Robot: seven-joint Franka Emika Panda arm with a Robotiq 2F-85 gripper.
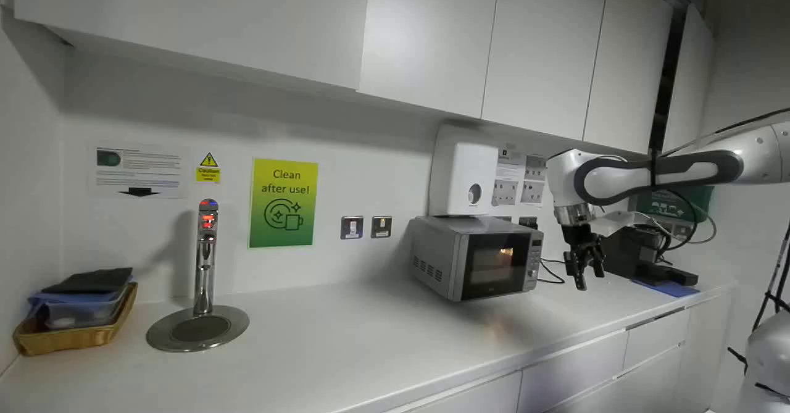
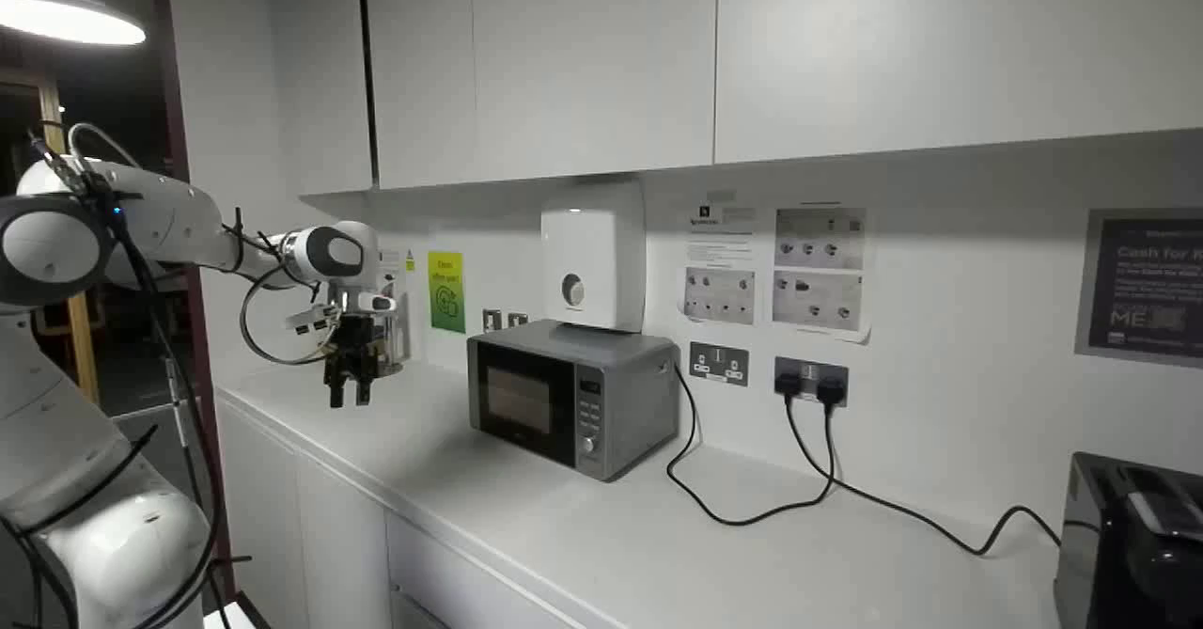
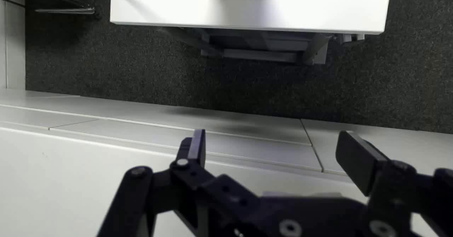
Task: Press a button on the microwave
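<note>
One long desk (image 1: 370, 339) carries one microwave (image 2: 526, 399), one tap (image 1: 204, 274) and one basket (image 1: 68, 340); there are also one white dispenser (image 2: 594, 258), one yellow-and-green poster (image 1: 284, 203), one caution sign (image 1: 208, 170) and one round lamp (image 2: 68, 20). Switch plates (image 1: 352, 227) come to two, double sockets (image 2: 719, 363) to two and black plugs (image 2: 831, 391) to two. There is one arm (image 1: 623, 179), and it has one hand (image 3: 274, 152) with two fingers (image 3: 195, 146).

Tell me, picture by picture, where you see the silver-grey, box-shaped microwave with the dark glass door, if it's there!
In an exterior view: silver-grey microwave right of and below the picture's middle, black two-fingered gripper to its right.
In an exterior view: silver-grey microwave just below the picture's middle, gripper to its left.
In the wrist view: I can't make it out.
Landmark all three views share: the gripper.
</note>
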